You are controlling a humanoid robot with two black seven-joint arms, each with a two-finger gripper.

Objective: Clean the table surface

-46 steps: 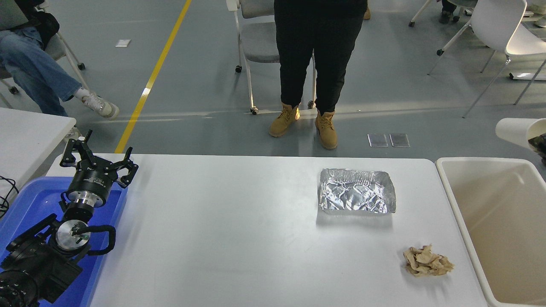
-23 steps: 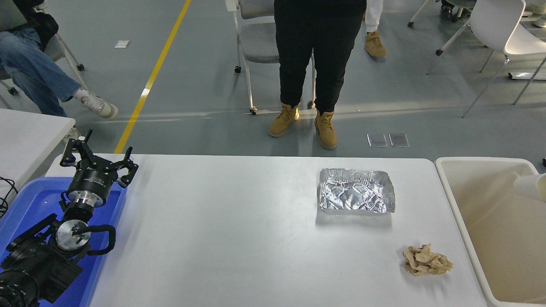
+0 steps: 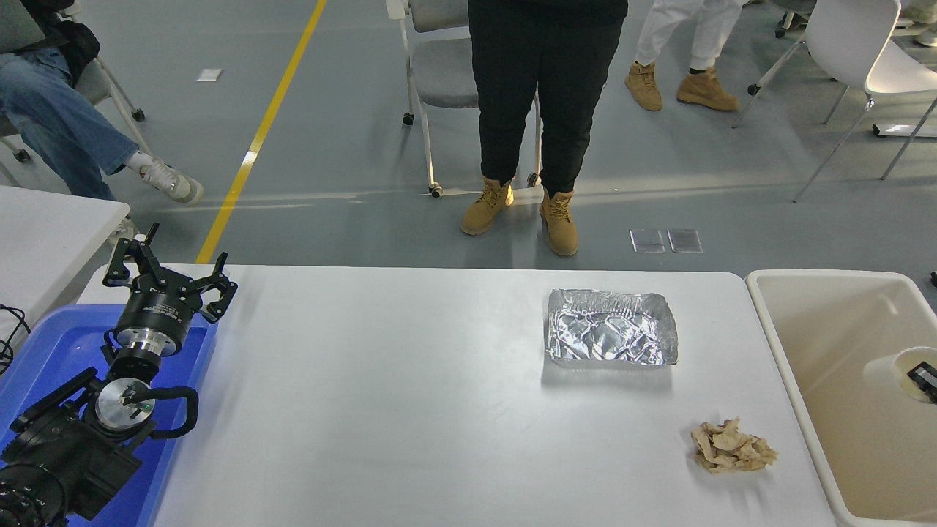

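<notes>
The white bench (image 3: pixel 410 410) carries 2 loose things on its right half: a crinkled foil tray (image 3: pixel 611 337) toward the far edge and a crumpled tan paper wad (image 3: pixel 732 446) nearer (well apart). A blue tray (image 3: pixel 44 344) overlaps its left end.

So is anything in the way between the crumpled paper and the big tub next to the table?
Nothing visible is. The crumpled brown paper lies on the white table near its right edge, right beside the beige tub. The foil tray sits farther back, off that path.
</notes>
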